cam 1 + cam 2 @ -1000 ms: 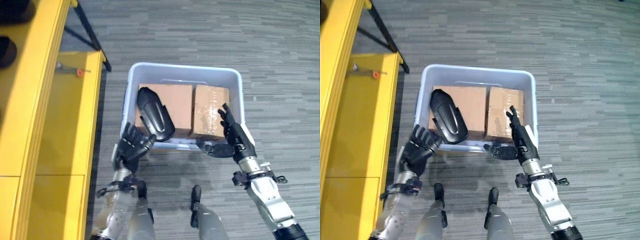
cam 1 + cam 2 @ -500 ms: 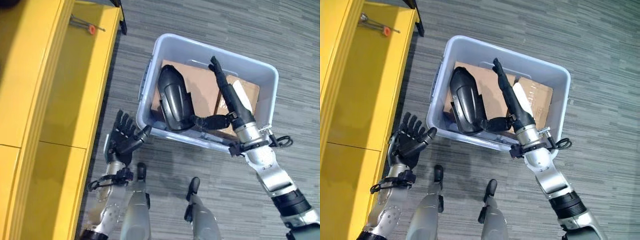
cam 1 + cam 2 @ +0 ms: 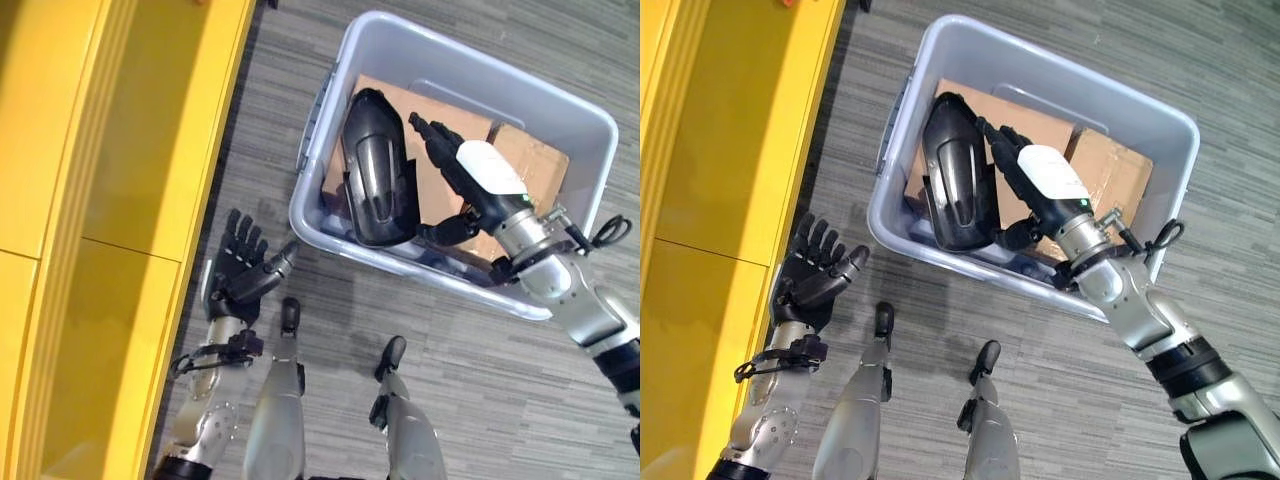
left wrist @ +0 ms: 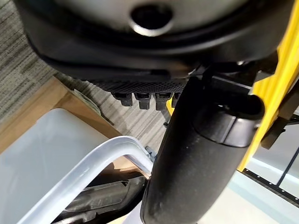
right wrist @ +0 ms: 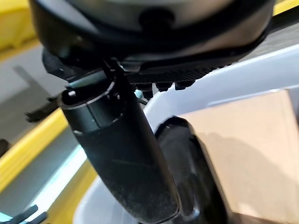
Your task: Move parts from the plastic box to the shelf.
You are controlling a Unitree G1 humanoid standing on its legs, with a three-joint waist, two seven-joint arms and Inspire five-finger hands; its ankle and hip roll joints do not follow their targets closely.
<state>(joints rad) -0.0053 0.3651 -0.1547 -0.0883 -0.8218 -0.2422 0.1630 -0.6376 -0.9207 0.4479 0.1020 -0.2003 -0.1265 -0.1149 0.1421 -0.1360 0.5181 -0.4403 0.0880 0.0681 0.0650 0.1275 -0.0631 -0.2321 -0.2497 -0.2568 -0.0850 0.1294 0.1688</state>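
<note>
A glossy black moulded part (image 3: 378,180) lies in the pale plastic box (image 3: 330,100), on the left one of two cardboard boxes (image 3: 535,160). My right hand (image 3: 455,180) reaches into the box, open. Its straight fingers lie along the part's right side and its thumb (image 3: 445,230) sits against the part's near edge. The right wrist view shows the thumb (image 5: 121,154) beside the black part (image 5: 196,172) and the cardboard (image 5: 247,154). My left hand (image 3: 240,270) hovers open over the floor, just outside the box's near left corner. The yellow shelf (image 3: 120,150) runs along the left.
Grey striped carpet (image 3: 500,400) surrounds the box. A strip of floor separates the shelf from the box's left wall. The left wrist view shows the box's rim (image 4: 93,154) past my left thumb (image 4: 201,154).
The camera has swung. My right hand went from the box's near rim into the box, beside the black part. My left hand drew back from the part and stayed open.
</note>
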